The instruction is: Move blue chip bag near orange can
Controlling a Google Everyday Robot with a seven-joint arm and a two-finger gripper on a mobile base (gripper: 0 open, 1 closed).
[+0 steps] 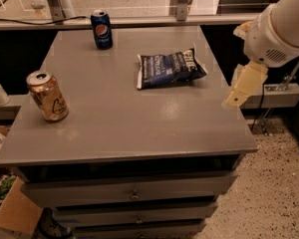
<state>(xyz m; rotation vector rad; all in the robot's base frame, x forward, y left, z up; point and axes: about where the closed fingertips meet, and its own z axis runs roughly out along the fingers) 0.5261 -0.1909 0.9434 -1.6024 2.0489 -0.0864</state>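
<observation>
Hovering off table [139,123] 3 o'clock edge: gripper [235,97], open/shut can't tell; bag [170,68] approx 1 o'clock, orange can [47,96] 9.

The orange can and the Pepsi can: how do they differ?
The orange can is gold-orange with dark script; the Pepsi can is dark blue with a round logo. The orange can stands at the table's left edge, the Pepsi can at the back. Both stand upright, apart from the blue chip bag. The gripper hangs off the table's right edge.

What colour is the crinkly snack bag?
Crinkly snack bag: dark navy, white lettering, in the camera view. Gripper hangs beyond the table edge.
</observation>
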